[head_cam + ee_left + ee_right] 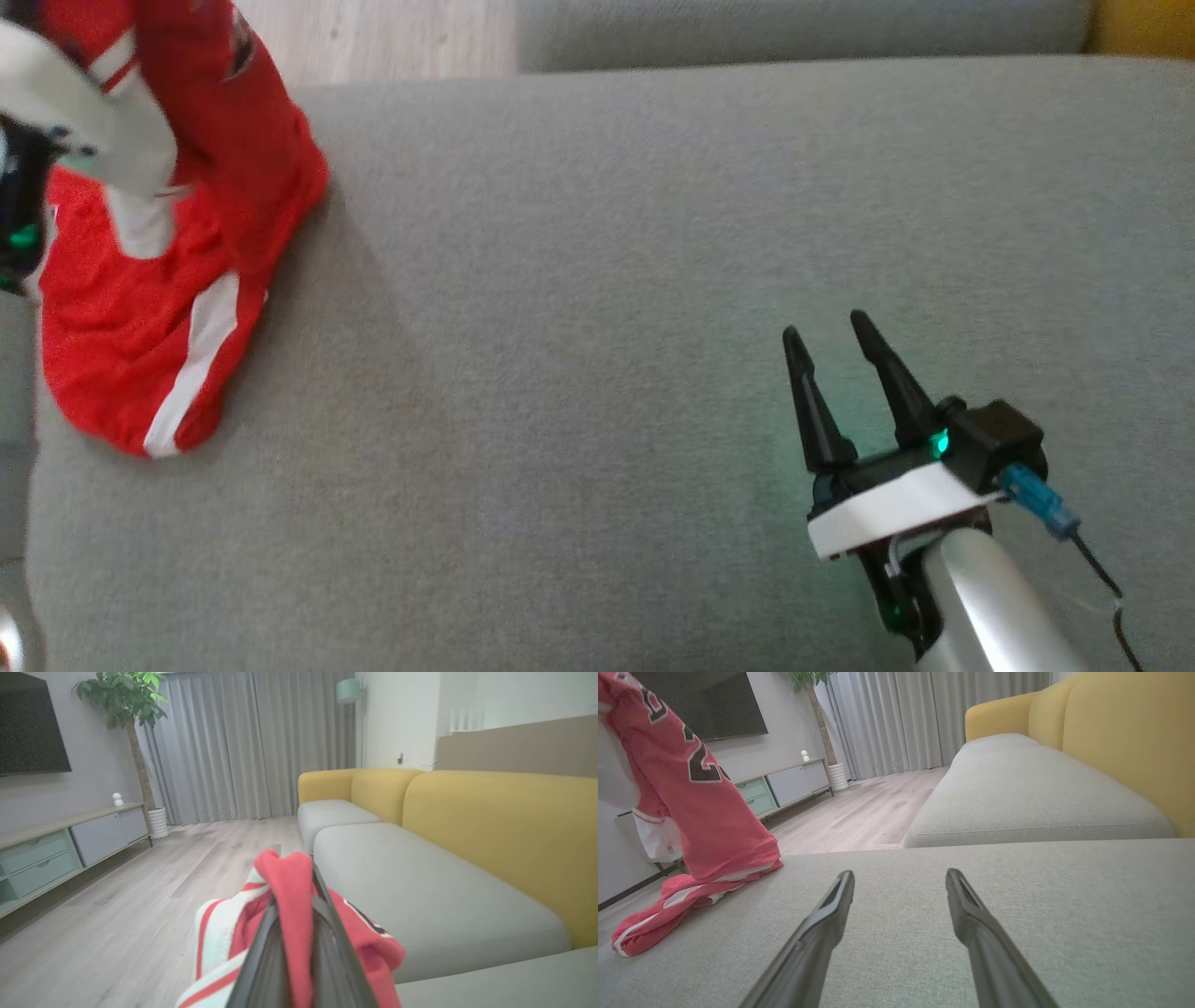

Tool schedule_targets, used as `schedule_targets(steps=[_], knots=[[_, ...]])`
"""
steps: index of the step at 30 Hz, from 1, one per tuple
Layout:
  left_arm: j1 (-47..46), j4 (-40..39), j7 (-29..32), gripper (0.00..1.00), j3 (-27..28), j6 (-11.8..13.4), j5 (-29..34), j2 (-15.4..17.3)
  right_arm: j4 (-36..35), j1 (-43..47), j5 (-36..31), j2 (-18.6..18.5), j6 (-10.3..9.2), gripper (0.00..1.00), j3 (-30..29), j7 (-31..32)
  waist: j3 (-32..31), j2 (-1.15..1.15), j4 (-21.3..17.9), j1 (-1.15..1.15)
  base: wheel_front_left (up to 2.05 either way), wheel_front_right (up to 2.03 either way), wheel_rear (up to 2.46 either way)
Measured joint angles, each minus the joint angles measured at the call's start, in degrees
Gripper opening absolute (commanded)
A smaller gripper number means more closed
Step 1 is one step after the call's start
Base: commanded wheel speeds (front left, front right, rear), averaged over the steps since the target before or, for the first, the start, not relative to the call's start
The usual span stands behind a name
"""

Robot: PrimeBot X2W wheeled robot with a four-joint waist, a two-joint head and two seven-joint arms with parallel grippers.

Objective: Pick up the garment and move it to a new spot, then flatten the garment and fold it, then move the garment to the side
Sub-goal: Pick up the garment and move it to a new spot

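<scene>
Okay, red garment [140,355] with white stripes and dark numerals sits at the far left of the grey sofa cushion [653,233]. Its upper part is lifted and hangs in folds; its lower part lies bunched on the cushion by the left edge. The left gripper [299,914] has its fingers [261,952] clenched on a fold of the garment. Red cloth is pinched between them and spills out over the top, with white striped cloth to the left. In the head view the pale left forearm [84,103] crosses in front of the garment at the top left.

The right gripper [825,327] is at the near right, low over the cushion and well apart from the garment. Its fingers [822,924] are released, spread wide with nothing between them, tips pointing to the far side. From the right wrist view the garment [700,812] hangs at the left, hem heaped on the cushion.

Beyond are a yellow sofa back [1125,742], wood floor [140,905], grey curtains [243,746], a potted plant [126,704], a low cabinet [70,844] and a dark wall screen [28,723].
</scene>
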Motion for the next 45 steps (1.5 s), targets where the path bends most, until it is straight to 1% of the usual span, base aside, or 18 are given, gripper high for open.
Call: schedule_targets(steps=[5,8,10,12,16,20,22,24,26,28,29,34,35,38,39,40,41,45], knots=[[3.4,-15.2,5.9,0.00,-2.3,-0.4,-4.8,-1.5,0.0,2.0,0.5,0.0,0.00,1.00,0.2,0.0,-2.5,0.00,-2.4,0.00,0.00,0.00,0.00],[7.3,-23.7,10.0,0.00,-3.8,-0.4,-8.9,-3.5,-0.1,2.5,0.5,0.0,0.00,1.00,0.3,0.0,-3.6,0.00,-4.6,0.00,0.00,0.00,0.00],[9.6,-28.9,12.6,0.00,-4.7,-0.3,-11.5,-4.7,-0.1,2.9,0.5,0.0,0.00,1.00,0.6,0.0,-4.1,0.00,-6.2,0.00,0.00,0.00,0.00],[11.2,-33.1,14.9,0.00,-5.7,0.4,-13.8,-5.5,-0.1,3.0,0.5,0.0,0.00,1.00,1.1,0.0,-4.4,0.00,-8.0,0.01,0.00,0.00,0.00],[13.3,-39.1,19.2,0.00,-7.8,1.7,-19.1,-7.7,-0.4,2.9,1.2,0.0,0.00,1.00,2.0,0.0,-4.6,0.00,-12.1,0.01,0.00,0.00,0.00],[14.4,-40.2,22.2,0.00,-8.6,2.2,-22.4,-8.2,-1.0,2.9,2.6,0.0,0.00,1.00,3.0,0.0,-4.3,0.00,-16.7,0.01,0.00,0.00,0.00],[14.4,-38.9,23.0,0.00,-8.8,2.6,-22.7,-8.1,-1.5,2.9,3.1,0.0,0.00,1.00,3.0,0.0,-4.0,0.00,-19.1,0.01,0.00,0.00,0.00],[14.4,-35.5,23.1,0.00,-9.7,2.6,-21.8,-7.7,-1.8,2.9,3.6,0.0,0.00,1.00,3.1,0.0,-3.6,0.00,-21.5,0.01,0.00,0.00,0.00],[14.7,-30.1,22.7,0.00,-10.4,2.5,-19.9,-7.4,-2.1,2.9,4.3,0.0,0.00,1.00,3.2,0.0,-3.1,0.00,-23.8,0.02,0.00,0.00,0.00],[15.4,-23.7,20.6,0.00,-11.0,2.3,-17.1,-6.4,-2.4,2.9,5.0,0.0,0.00,1.00,3.4,0.0,-2.5,0.00,-26.1,0.02,0.00,0.00,0.00],[15.7,-17.2,17.6,0.00,-11.7,1.5,-13.7,-5.1,-2.7,2.9,5.7,0.0,0.00,1.00,3.6,0.0,-1.9,0.00,-28.3,0.02,0.00,0.00,0.00],[13.5,-3.2,7.6,0.00,-14.5,1.0,-2.7,-1.8,-3.3,2.9,6.5,0.0,0.00,1.00,3.5,0.0,0.4,0.00,-32.0,0.02,0.00,0.00,0.00],[12.6,-0.3,5.9,0.00,-14.7,1.1,-1.4,-1.5,-3.3,2.9,6.5,0.0,0.00,1.00,3.5,0.0,0.9,0.00,-32.4,0.03,0.00,0.00,0.00],[11.5,7.2,1.6,0.01,-14.6,1.6,-0.6,-1.6,-3.5,2.9,6.5,0.1,0.00,1.00,3.3,0.0,1.7,0.00,-32.9,0.03,0.00,0.00,0.00],[11.5,9.1,0.2,0.31,-14.8,1.7,0.1,-1.6,-3.5,2.9,6.5,0.1,0.00,1.00,3.1,0.0,1.8,0.00,-32.7,0.03,0.00,0.00,0.00],[11.5,10.7,-0.9,0.87,-15.0,1.6,0.6,-1.7,-3.5,2.9,6.4,0.1,0.00,1.00,3.0,0.0,1.8,0.00,-32.4,0.02,0.00,0.00,0.00],[11.6,12.1,-2.0,1.00,-15.0,1.6,0.5,-2.1,-3.5,2.9,6.3,0.1,0.00,1.00,2.8,0.0,1.7,0.00,-31.9,0.02,0.00,0.00,0.00],[11.6,13.7,-8.3,1.00,-14.8,2.2,0.5,-3.8,-3.4,2.9,4.7,0.1,0.00,1.00,1.2,0.0,1.0,0.00,-29.4,0.02,0.00,0.00,0.00]])
